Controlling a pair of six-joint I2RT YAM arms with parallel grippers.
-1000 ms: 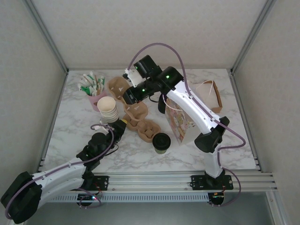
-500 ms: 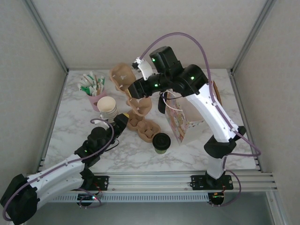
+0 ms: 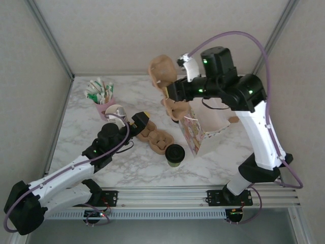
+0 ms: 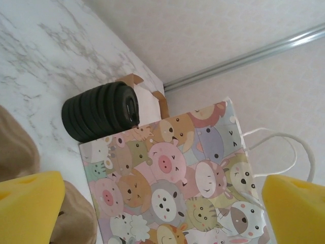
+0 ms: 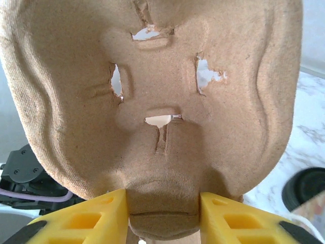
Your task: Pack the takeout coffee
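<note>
top: left gripper (image 3: 141,120) jaws wide apart, gripping nothing. right gripper (image 3: 170,91) clamped on raised pulp carrier (image 3: 162,71). takeout coffee (image 3: 174,153) upright near desk (image 3: 127,168) front edge, beside bag (image 3: 195,134).
left wrist: bag shows cartoon animals.
right wrist: fingers (image 5: 86,221) pinch carrier's middle bridge.
</note>
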